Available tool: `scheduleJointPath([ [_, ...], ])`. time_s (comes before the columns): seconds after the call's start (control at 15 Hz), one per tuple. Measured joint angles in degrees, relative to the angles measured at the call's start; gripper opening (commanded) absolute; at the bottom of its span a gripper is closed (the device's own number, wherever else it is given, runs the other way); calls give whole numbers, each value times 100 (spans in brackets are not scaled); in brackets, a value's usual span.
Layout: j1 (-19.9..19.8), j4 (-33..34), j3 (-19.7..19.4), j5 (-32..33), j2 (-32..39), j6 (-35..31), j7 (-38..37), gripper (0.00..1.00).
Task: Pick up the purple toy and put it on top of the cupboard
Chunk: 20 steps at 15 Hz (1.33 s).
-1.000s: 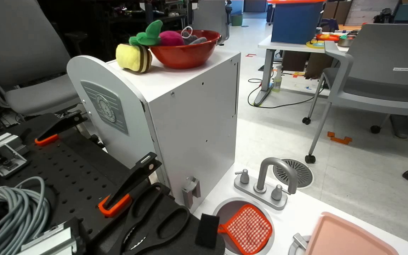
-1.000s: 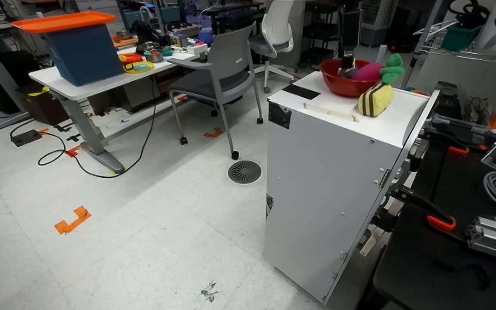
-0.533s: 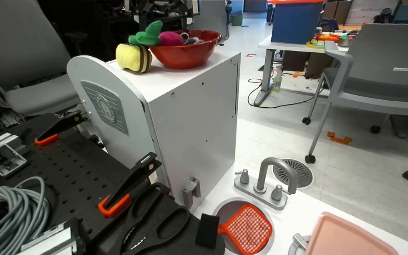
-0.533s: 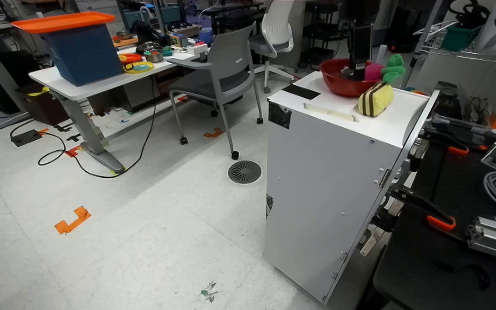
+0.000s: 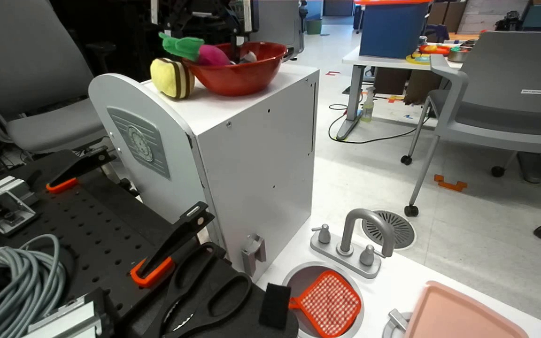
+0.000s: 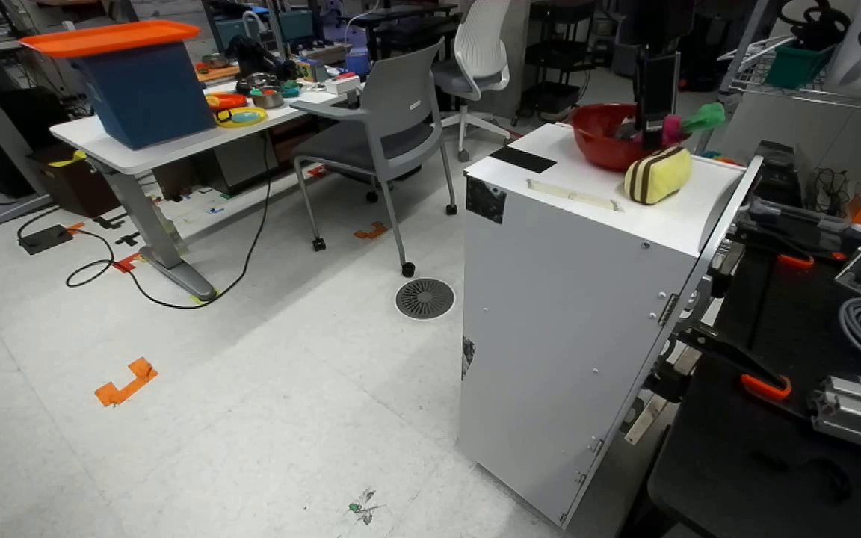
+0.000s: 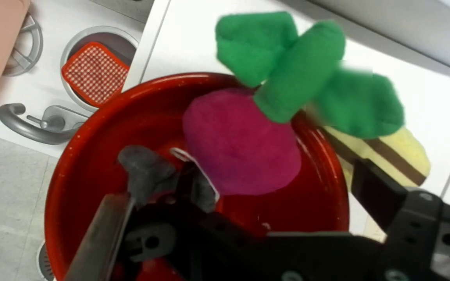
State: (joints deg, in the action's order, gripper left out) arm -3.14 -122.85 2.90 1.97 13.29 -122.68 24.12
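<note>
Working up close, I have my fingers (image 7: 377, 191) spread wide, nothing visibly gripped, at the red bowl (image 7: 88, 164) where the purple toy (image 7: 244, 142) lies, its green leaves (image 7: 301, 74) past the rim. Plush, it should prove light, squashy and unbreakable, best taken by its round body. Grey plush (image 7: 147, 168) shares the bowl, which stands on the cupboard (image 5: 261, 159), my target surface

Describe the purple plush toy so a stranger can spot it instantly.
Find the white cupboard with a red bowl on top. In the bowl is a magenta plush beet, its green leaves sticking out. Neither the grey plush beside it nor the striped yellow plush outside shows leaves.
</note>
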Motion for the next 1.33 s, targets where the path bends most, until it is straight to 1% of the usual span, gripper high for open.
scheduleJointPath([
  [0.4,0,-263,-53,-37,-221,-103,-20,100],
  [0.53,0,-323,-78,-37,-286,-105,-40,93],
  [0.67,0,-354,-100,-37,-336,-106,-61,92],
  [0.73,0,-359,-108,-37,-359,-106,-67,95],
  [0.8,0,-359,-114,-37,-382,-106,-72,93],
  [0.87,0,-359,-119,-37,-407,-106,-80,95],
  [0.93,0,-359,-123,-36,-435,-106,-90,92],
  [1.0,0,-359,-125,-35,-461,-106,-108,83],
  [1.07,0,-359,-126,-33,-487,-106,-122,69],
  [1.33,0,-359,-129,-30,-573,-106,-160,37],
])
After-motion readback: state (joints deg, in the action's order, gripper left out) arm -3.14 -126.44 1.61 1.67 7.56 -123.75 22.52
